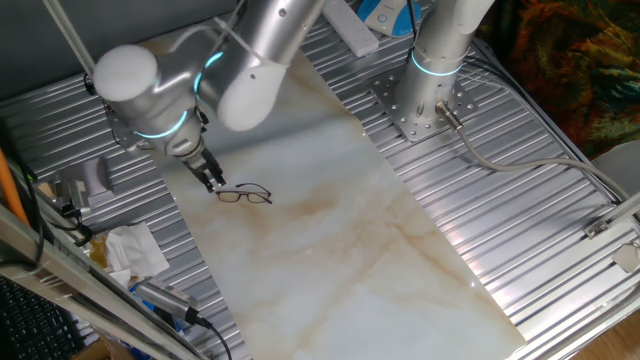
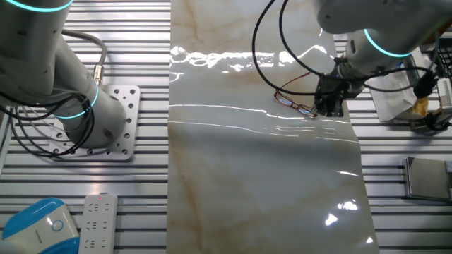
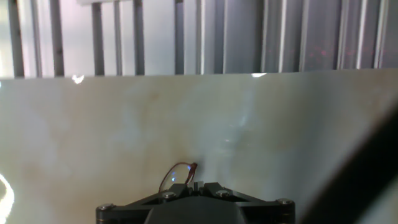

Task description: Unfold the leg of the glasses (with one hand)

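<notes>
- Glasses lie on the pale marbled sheet that covers the middle of the tabletop, near the sheet's edge on the side of the clutter.
- We see their thin dark frame from one fixed view, both lenses facing up the sheet, with the claw just beside their end.
- From the other fixed view the glasses sit just beside the claw, which is down at the sheet; a thin arm of the frame runs up and away from the lenses.
- In the hand view we make out one rounded lens of the glasses and a reddish hinge tip just past the claw, whose dark fingers meet with almost no gap.
- We read the claw as closed; whether it pinches a wire arm of the frame we cannot tell, since the contact point is hidden behind the fingers.
- Silver arm reaches down from the top of the frame to the claw, a lit teal ring at its joint.
- Crumpled white paper lies on the ribbed metal beside the sheet.
- White power strip and a blue-and-white device sit at the tabletop's near corner in the other fixed view, well apart from the glasses.
</notes>
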